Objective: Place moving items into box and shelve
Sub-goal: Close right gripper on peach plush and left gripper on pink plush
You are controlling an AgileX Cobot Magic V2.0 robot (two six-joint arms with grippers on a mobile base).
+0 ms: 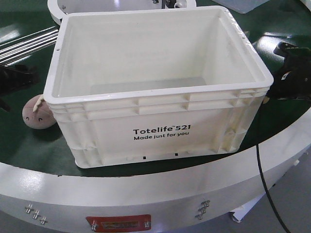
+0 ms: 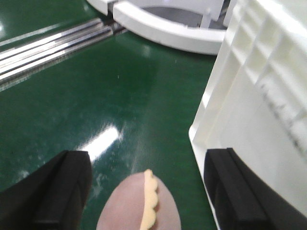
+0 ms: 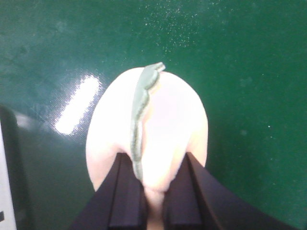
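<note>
Your left gripper spread wide, pink toy on table beyond fingers, just beside white box. Your right gripper pinches pale toy.

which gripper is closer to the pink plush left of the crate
Left. The left gripper is open, still above and short of the pink plush. The right gripper is across the crate, shut on a pale plush with a green ridge.

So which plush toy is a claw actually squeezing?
The pale cream plush toy with the green frill: the right gripper is shut on it. The mauve plush toy with the tan frill only lies on the table, below the open fingers of the left gripper.
</note>
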